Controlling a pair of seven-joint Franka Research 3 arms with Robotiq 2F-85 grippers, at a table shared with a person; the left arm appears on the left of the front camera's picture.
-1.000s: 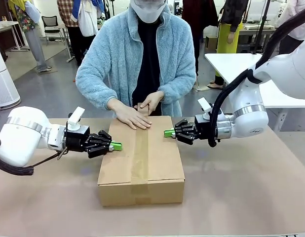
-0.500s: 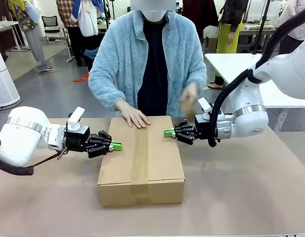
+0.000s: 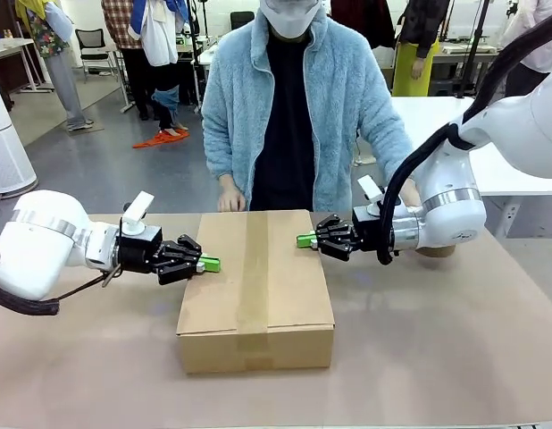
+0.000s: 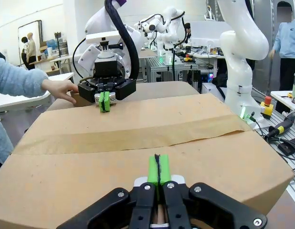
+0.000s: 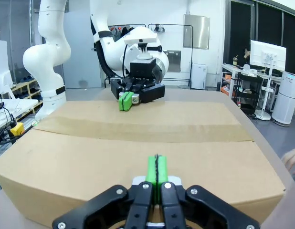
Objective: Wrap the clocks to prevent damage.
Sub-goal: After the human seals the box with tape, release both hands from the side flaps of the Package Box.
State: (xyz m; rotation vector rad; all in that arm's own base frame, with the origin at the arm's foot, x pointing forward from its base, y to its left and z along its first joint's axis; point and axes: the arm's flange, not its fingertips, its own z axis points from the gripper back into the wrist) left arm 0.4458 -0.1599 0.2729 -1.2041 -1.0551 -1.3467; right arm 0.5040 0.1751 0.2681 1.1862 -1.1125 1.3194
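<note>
Left end effector [image 3: 211, 264] and right end effector [image 3: 305, 240], both fully closed and empty, press the taped cardboard box [image 3: 255, 295] from opposite sides.

Taped cardboard box [image 3: 255, 290] sits on the table [image 3: 437, 340] between both tools: left tool [image 3: 210, 264] and right tool [image 3: 305, 239], pads pressed together, touching its top edges.

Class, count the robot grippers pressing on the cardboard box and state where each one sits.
2. The left gripper, shut, rests on the left edge of the cardboard box. The right gripper, also shut, rests on its right edge, farther back toward the person. No others show at this table.
</note>
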